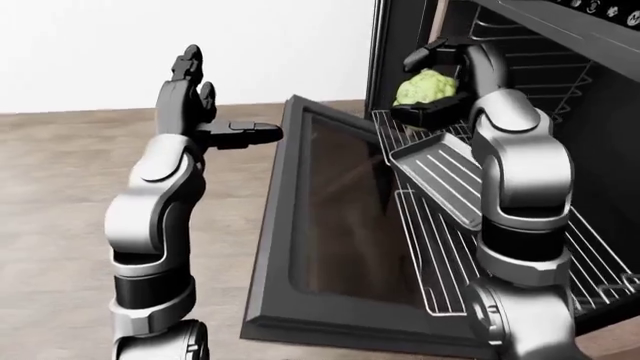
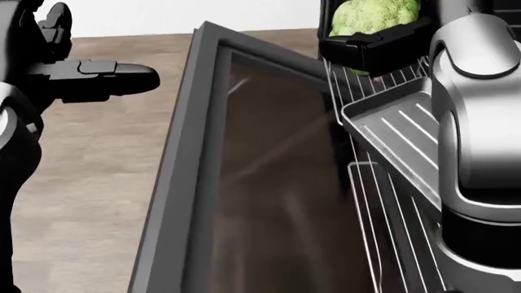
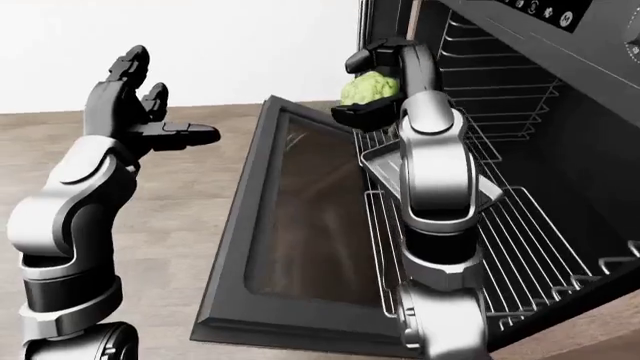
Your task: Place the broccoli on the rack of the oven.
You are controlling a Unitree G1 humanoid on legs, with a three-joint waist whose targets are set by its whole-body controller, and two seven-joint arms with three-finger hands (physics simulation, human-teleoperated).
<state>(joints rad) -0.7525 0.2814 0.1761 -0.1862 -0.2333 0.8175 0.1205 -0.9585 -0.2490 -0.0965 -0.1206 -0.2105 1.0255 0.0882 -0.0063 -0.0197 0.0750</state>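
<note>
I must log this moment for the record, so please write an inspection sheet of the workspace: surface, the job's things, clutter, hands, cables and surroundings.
Surface: wooden floor; no table in view.
Job's things: broccoli held above the pulled-out oven rack, not yet set down. A grey tray lies on the pulled-out rack. Oven door hangs open.
Clutter: nothing seen.
Hands: right hand has its fingers closed round the broccoli; left hand is open and empty, raised to the left of the door.
Cables: nothing seen.
Surroundings: plain white wall; oven control panel at the top right.
</note>
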